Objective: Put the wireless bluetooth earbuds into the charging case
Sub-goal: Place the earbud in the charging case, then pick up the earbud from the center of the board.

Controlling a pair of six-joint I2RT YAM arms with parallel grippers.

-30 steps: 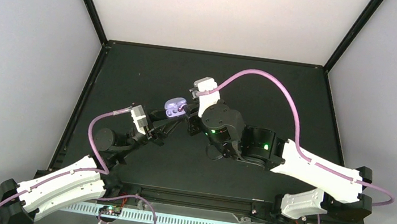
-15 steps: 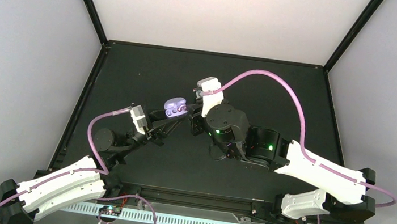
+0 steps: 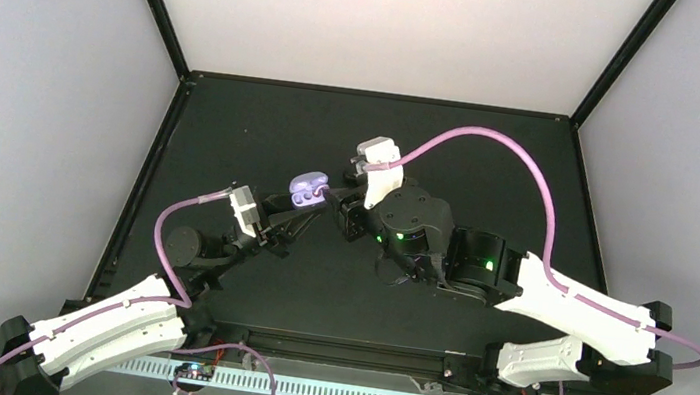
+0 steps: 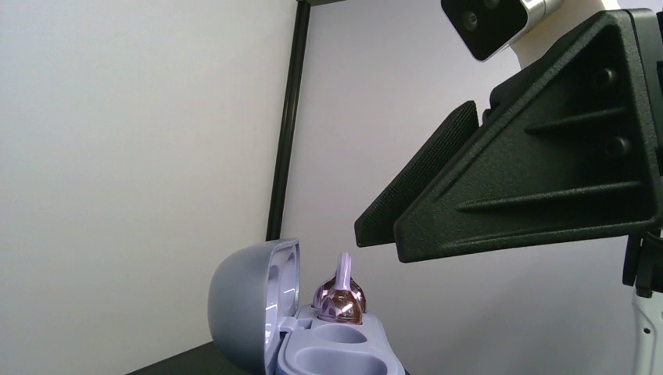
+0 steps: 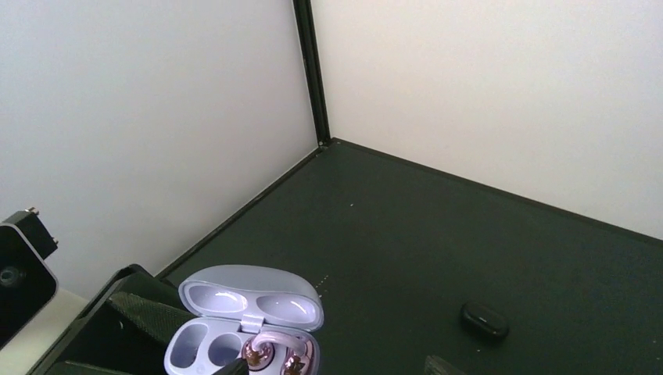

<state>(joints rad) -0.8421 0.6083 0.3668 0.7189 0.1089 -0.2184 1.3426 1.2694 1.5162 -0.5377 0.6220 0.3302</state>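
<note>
The charging case is a pale lavender clamshell held up off the table with its lid open. My left gripper is shut on its base. A lavender clip-style earbud with two shiny coppery ends sits in the wells at one side of the case; the two wells beside it are empty. The left wrist view has the earbud standing up out of the case. My right gripper is open, one tip on each side of the earbud. Its black fingers hang just above the case, not touching.
A small black oval object lies on the dark table to the right of the case. White walls with black corner posts close in the table at the back and on both sides.
My right gripper has opened and drawn back a little to the right, leaving the earbud in the case. The left arm and the case have stayed still.
</note>
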